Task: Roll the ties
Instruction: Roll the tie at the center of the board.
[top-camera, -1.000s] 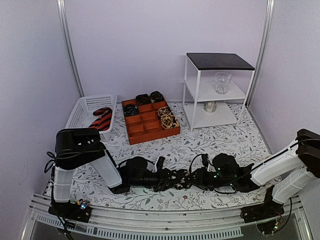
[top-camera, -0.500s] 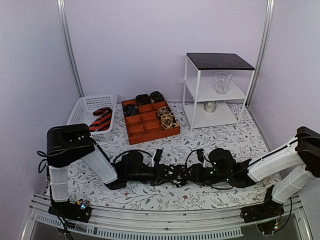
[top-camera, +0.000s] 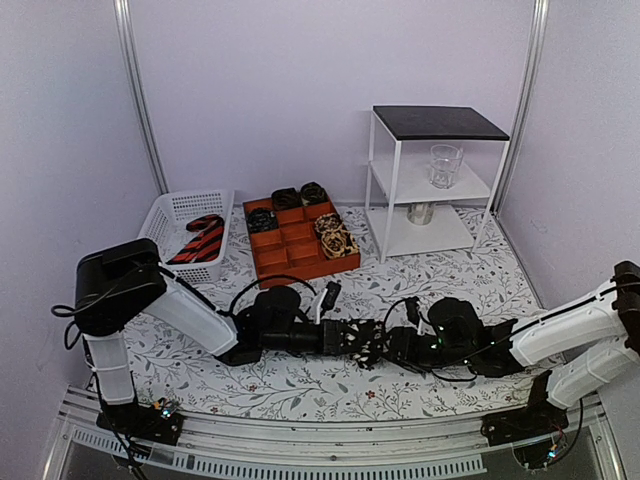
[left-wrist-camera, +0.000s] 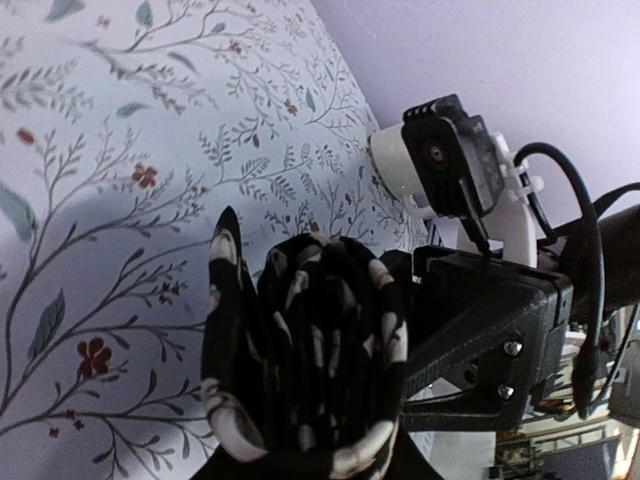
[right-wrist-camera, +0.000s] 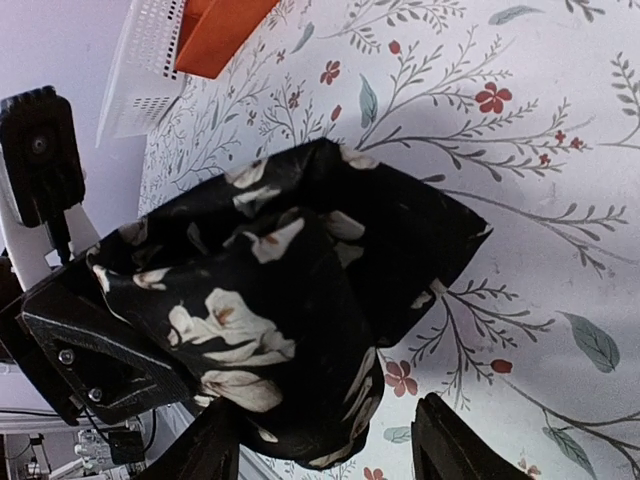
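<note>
A tie rolled into a coil (top-camera: 362, 340), black with pale flowers, hangs low over the flowered tablecloth between the two grippers. My left gripper (top-camera: 348, 337) is shut on it from the left. In the left wrist view the coil (left-wrist-camera: 300, 350) fills the jaws, and the left gripper (left-wrist-camera: 310, 468) shows only as a dark edge under it. My right gripper (top-camera: 392, 348) stands open on the coil's right side. Seen from the right wrist, the coil (right-wrist-camera: 290, 290) lies above the right gripper (right-wrist-camera: 330, 450); its right finger (right-wrist-camera: 455, 445) is clear of the fabric.
A wooden tray (top-camera: 300, 258) at the back holds several rolled ties (top-camera: 336, 238). A white basket (top-camera: 160, 222) beside it holds a red-and-black striped tie (top-camera: 203, 238). A white shelf unit (top-camera: 432, 185) with a glass (top-camera: 445, 165) stands back right.
The right gripper's jaws have spread apart off the coil. The left arm has swung, carrying the coil slightly away from the near edge.
</note>
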